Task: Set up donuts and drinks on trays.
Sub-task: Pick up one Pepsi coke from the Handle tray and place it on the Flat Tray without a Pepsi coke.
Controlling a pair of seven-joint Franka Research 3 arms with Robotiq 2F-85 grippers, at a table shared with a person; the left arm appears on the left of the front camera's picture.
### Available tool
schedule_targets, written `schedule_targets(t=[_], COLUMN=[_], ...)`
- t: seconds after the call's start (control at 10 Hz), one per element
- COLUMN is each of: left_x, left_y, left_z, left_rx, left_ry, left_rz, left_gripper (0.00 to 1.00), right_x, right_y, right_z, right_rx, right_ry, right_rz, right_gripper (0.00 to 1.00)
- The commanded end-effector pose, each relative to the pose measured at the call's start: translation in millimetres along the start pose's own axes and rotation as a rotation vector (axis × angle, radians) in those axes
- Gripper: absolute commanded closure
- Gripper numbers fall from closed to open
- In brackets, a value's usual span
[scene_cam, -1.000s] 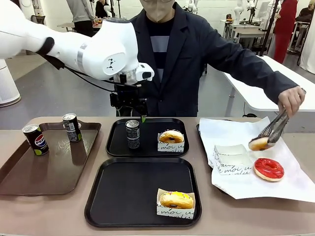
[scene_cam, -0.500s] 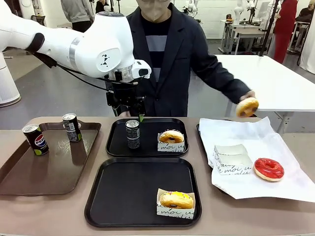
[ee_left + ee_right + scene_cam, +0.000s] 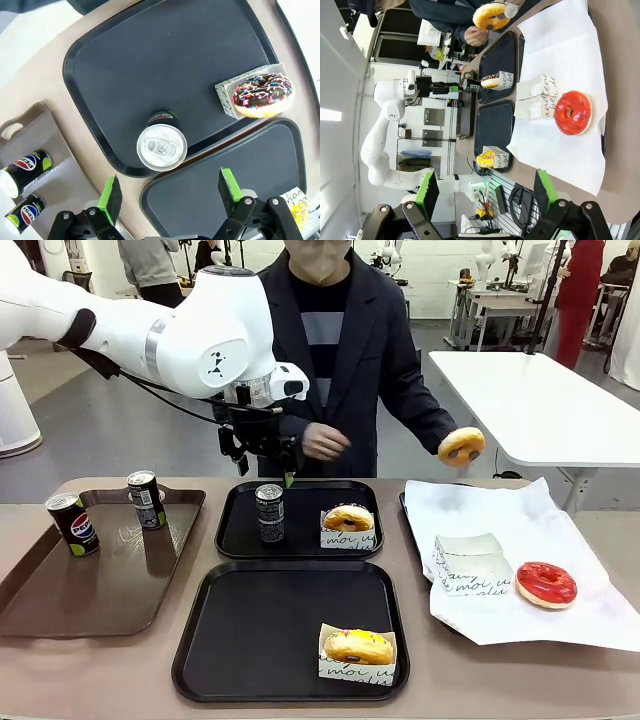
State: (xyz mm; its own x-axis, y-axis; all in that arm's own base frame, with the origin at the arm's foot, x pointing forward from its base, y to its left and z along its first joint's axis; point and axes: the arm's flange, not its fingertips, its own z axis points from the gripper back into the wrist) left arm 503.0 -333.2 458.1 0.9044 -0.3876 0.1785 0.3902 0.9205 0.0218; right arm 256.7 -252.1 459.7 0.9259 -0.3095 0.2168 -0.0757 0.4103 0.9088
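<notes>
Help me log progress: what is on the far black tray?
On the far tray one dark slim can stands upright beside a chocolate sprinkled donut in a white paper sleeve. The sleeve covers the donut's lower part; the tray floor beneath both is hidden.

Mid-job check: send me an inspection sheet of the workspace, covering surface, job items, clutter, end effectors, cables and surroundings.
Surface: tan table, no spills seen.
Job's things: far black tray holds a grey-black can and a sleeved chocolate sprinkled donut; near black tray holds a sleeved yellow donut, no can; two Pepsi cans stand on the brown tray; red donut lies on white paper; golden donut is held in the air.
Clutter: an empty paper sleeve on the white paper.
End effectors: left end effector open above the grey-black can; right end effector open, empty.
Cables: black cable under the left arm.
Surroundings: person at the far side; white table behind.
</notes>
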Motion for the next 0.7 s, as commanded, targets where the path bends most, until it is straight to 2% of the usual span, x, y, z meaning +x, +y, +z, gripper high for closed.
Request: schedule_targets(t=[0.0,0.3,0.5,0.6], left_x=[0,-45,-88,-99], left_y=[0,112,167,194], left_z=[0,23,30,38], left_rx=[0.0,-0.058,0.006,0.026], left_ry=[0.0,0.0,0.041,0.063], left_rz=[0.0,0.248,0.334,0.372], left_gripper=[0.0,0.0,0.0,0.0], right_x=[1,1,1,1], right_y=[0,0,0,0], right_z=[1,1,1,1], right_rx=[0.019,0.019,0.019,0.019], right_ry=[-0.008,-0.008,-0.008,-0.008], right_rz=[0.017,0.017,0.017,0.017], right_gripper=[0.0,0.0,0.0,0.0])
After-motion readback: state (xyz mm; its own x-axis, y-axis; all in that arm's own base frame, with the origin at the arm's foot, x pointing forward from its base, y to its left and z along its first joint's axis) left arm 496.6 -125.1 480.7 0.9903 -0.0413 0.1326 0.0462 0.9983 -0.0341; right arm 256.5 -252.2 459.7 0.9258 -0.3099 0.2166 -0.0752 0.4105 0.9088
